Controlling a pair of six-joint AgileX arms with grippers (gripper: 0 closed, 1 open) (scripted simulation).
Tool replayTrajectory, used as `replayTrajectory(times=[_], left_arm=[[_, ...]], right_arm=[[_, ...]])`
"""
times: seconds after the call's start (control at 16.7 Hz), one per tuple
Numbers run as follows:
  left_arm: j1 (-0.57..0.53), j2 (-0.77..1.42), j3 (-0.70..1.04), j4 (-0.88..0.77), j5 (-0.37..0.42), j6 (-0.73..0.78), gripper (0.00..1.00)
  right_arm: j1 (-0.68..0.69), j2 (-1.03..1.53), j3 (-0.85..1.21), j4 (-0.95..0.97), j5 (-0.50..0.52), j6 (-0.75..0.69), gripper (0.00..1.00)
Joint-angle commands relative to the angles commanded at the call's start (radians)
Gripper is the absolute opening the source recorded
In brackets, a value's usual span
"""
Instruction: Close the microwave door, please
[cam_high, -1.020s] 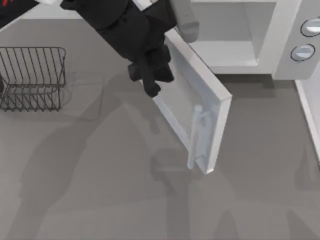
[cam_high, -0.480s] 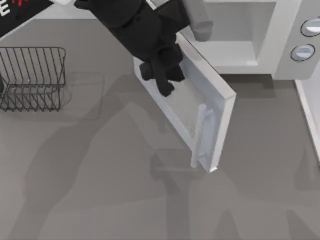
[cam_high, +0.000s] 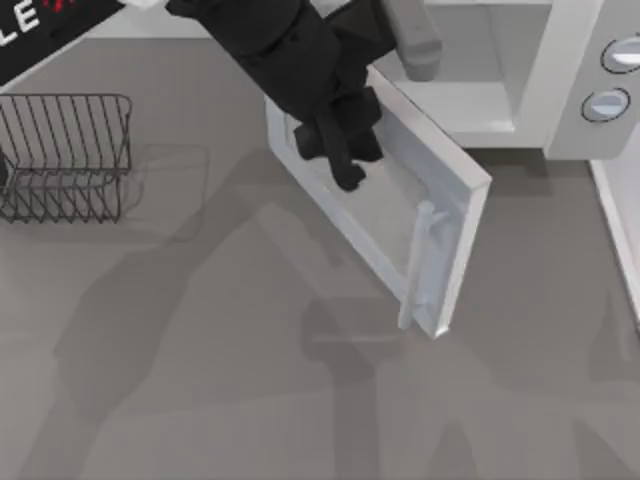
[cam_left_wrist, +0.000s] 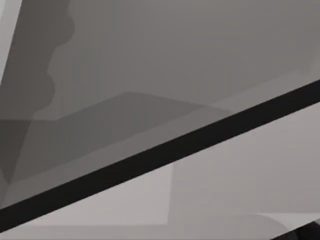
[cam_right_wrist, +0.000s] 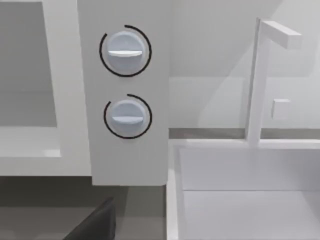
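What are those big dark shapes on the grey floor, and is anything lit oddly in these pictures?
Top view: soft shadows lie on the table, below the left gripper and the microwave door. Left wrist view: flat grey planes crossed by a black band, shadowed at one side. Right wrist view: evenly lit knobs, no glare.

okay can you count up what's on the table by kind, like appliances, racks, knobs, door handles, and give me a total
White box microwave with its white mesh-window microwave door open: 1
Dark wire dish rack: 1
Round pale grey knobs on the microwave's white panel: 2
Pale vertical bar handle on the door: 1
Black left gripper against the door's outer face: 1
Total: 6
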Motion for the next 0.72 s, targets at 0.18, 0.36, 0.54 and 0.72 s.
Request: replayTrajectory(times=[0.18, 0.36, 0.54, 0.72], left_arm=[[-0.025, 0.026, 0.031, -0.002, -0.009, -0.026, 0.0], [-0.027, 0.028, 0.038, 0.002, -0.012, -0.029, 0.0], [-0.035, 0.031, 0.036, -0.006, -0.006, -0.028, 0.0], [-0.069, 0.065, 0.046, -0.028, 0.009, -0.034, 0.0]], right_arm=[[0.0, 0.0, 0.0, 0.0, 0.0, 0.0, 1.0], [0.0, 0.0, 0.0, 0.0, 0.0, 0.0, 1.0], [0.0, 0.0, 0.0, 0.0, 0.0, 0.0, 1.0], [0.0, 0.0, 0.0, 0.0, 0.0, 0.0, 1.0]])
